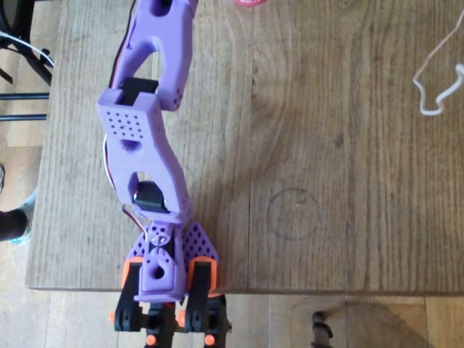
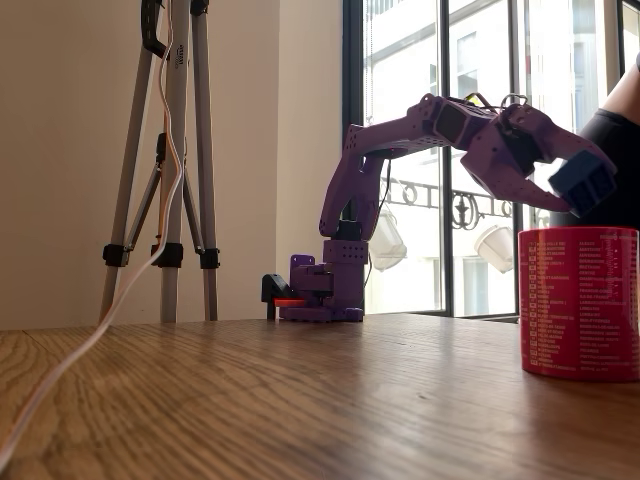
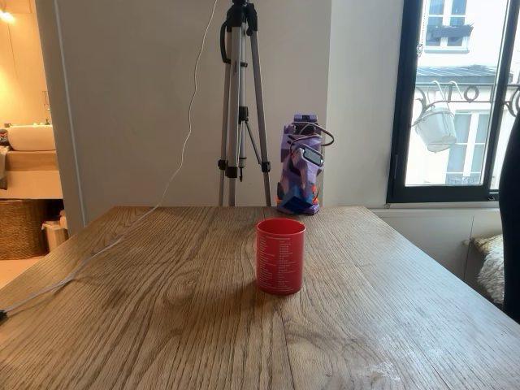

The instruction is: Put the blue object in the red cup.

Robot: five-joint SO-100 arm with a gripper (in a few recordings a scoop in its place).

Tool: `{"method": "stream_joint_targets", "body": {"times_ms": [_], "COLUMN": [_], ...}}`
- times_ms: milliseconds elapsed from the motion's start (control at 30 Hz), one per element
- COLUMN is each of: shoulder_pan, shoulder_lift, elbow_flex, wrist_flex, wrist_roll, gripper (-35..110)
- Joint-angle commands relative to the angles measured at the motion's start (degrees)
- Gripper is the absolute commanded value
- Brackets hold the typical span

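Brick (image 2: pixel 583 183): dark blue block pinched between the purple fingers (image 2: pixel 566 187), held just above the rim of the red cup (image 2: pixel 579 300) in a fixed view. Backlit by the window, so studs cannot be made out.

Cup is a straight-sided glossy red cylinder standing upright on the wooden surface (image 3: pixel 203 309), roughly mid-table in the other fixed view (image 3: pixel 280 255). Rows of small white print cover its wall; too fine to read in either fixed view. Overhead view catches just a sliver of its red rim at the top edge (image 1: pixel 249 2).

Arm is purple, base with orange parts clamped at the surface edge (image 1: pixel 167 290), reaching out across the surface toward the cup. No brand marks legible on it.

White cord (image 1: pixel 435 80) lies looped near the right edge of the surface in the overhead view. Faint pencil circle (image 1: pixel 293 213) drawn on the wood right of the arm. Tripod (image 3: pixel 240 106) stands behind the surface beside the arm base.
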Motion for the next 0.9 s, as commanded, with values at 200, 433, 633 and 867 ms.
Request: {"method": "stream_joint_targets", "body": {"times_ms": [200, 433, 633, 867], "shoulder_pan": [1.76, 2.11, 2.99, 3.87], "shoulder_lift": [2.29, 2.37, 2.46, 2.46], "elbow_flex": [-0.53, -0.62, -0.62, -0.88], "wrist_flex": [-3.52, -1.76, -0.18, 0.09], "wrist_roll": [-0.35, 1.32, 3.96, 3.25], "gripper": [0, 20, 35, 34]}}
